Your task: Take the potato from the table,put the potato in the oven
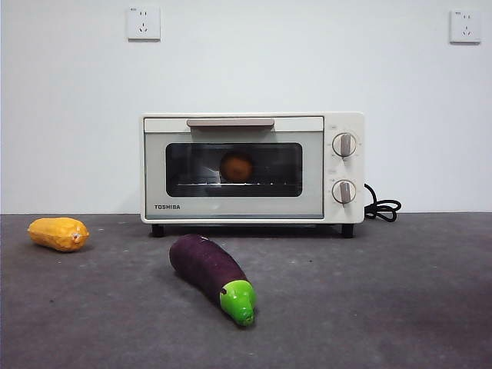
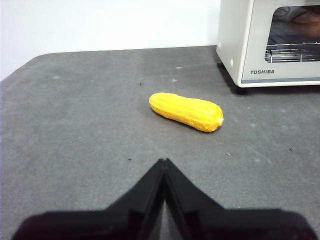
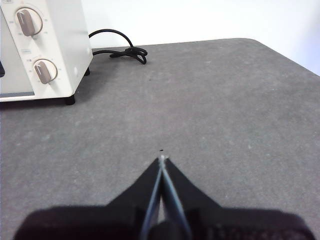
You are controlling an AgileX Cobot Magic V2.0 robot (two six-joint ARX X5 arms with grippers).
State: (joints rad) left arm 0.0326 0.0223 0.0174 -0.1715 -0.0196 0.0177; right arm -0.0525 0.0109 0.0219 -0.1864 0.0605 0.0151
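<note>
The round orange-brown potato (image 1: 237, 166) sits on the rack inside the cream-white oven (image 1: 252, 169), seen through its dark glass door, which is closed. In the left wrist view the oven (image 2: 270, 42) shows with the potato (image 2: 304, 16) dim behind the glass. My left gripper (image 2: 163, 162) is shut and empty above the dark grey table (image 2: 75, 125), well short of the oven. My right gripper (image 3: 162, 160) is shut and empty over the table (image 3: 225, 100), off the oven's knob side (image 3: 45, 45). Neither arm shows in the front view.
A yellow-orange ribbed vegetable (image 1: 58, 234) lies on the table to the oven's left, also ahead of the left gripper (image 2: 186, 111). A purple eggplant with green tip (image 1: 212, 277) lies in front of the oven. A black cord (image 1: 381, 206) coils at the oven's right.
</note>
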